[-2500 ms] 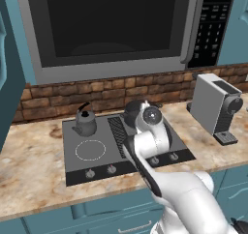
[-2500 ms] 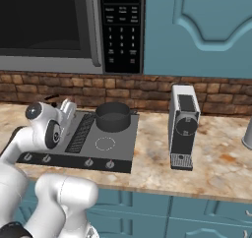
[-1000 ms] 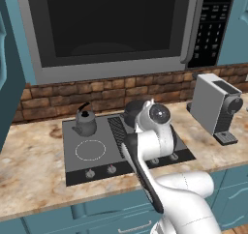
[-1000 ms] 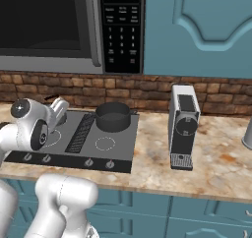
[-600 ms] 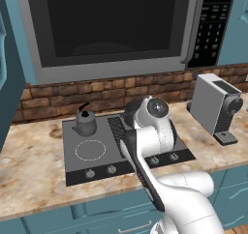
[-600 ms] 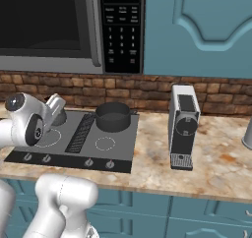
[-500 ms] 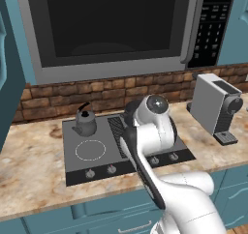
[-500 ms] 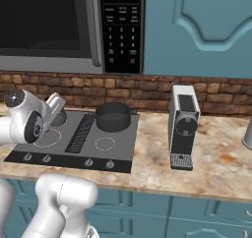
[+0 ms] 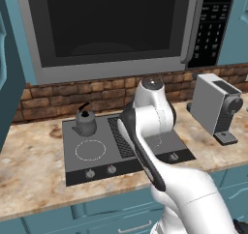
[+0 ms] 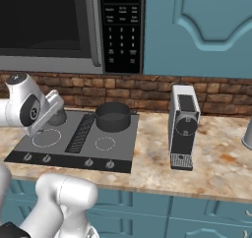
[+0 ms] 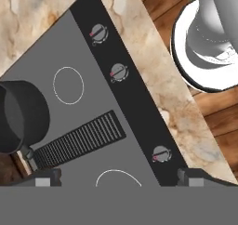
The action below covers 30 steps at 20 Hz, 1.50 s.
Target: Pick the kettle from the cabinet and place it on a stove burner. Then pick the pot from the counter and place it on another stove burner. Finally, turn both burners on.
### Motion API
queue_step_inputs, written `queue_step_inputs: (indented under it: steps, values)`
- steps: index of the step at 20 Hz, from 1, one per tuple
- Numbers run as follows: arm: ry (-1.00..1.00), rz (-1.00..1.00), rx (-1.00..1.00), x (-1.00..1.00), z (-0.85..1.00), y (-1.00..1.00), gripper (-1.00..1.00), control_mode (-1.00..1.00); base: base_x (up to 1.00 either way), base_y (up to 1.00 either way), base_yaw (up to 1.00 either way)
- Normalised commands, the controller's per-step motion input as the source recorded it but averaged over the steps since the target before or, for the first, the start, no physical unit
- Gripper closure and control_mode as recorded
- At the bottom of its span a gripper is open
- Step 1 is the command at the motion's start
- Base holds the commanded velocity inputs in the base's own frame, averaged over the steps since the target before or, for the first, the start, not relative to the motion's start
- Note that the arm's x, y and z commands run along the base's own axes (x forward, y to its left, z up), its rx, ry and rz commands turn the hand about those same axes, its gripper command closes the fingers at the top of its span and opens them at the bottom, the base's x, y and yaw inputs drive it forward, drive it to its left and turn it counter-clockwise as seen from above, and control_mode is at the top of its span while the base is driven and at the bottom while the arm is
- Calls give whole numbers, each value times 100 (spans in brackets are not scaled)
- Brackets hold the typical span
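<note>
- The kettle (image 9: 85, 123) stands on the rear left burner of the dark-grey cooktop (image 9: 97, 168), so, judging by how things lie, the first placement looks done.
- The pot (image 10: 112, 115), wide and dark grey, sits on the rear right burner, apart from the kettle across the ribbed centre strip (image 10: 81, 132); the second placement looks done too.
- The gripper (image 11: 118, 178) is spread wide and empty, its two fingertips (image 11: 46, 178) poking up at the bottom of the hand view, hovering above the cooktop's front.
- The row of small round knobs (image 11: 119, 72) lies along the front edge, next to the marbled tabletop (image 10: 221, 156).
- What remains, as I judge it, is turning both burners on; no knob is being touched yet.
</note>
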Motion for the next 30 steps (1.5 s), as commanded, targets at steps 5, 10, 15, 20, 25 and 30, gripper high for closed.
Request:
queue_step_inputs:
  steps: [5, 10, 15, 20, 25, 30]
  values:
    - [17, 3, -5, -17, -1, 8, -100, -100, 0, 0, 0]
    - [5, 2, -6, -28, -9, 7, -100, -100, 0, 0, 0]
    - [6, 7, -2, -21, -8, 0, -100, -100, 0, 0, 0]
    - [13, 14, 0, -1, -2, 0, -100, -100, 0, 0, 0]
    - [10, 18, 0, 0, -1, 1, -100, -100, 0, 0, 0]
    - [6, 19, -2, 0, -2, 8, -100, -100, 0, 0, 0]
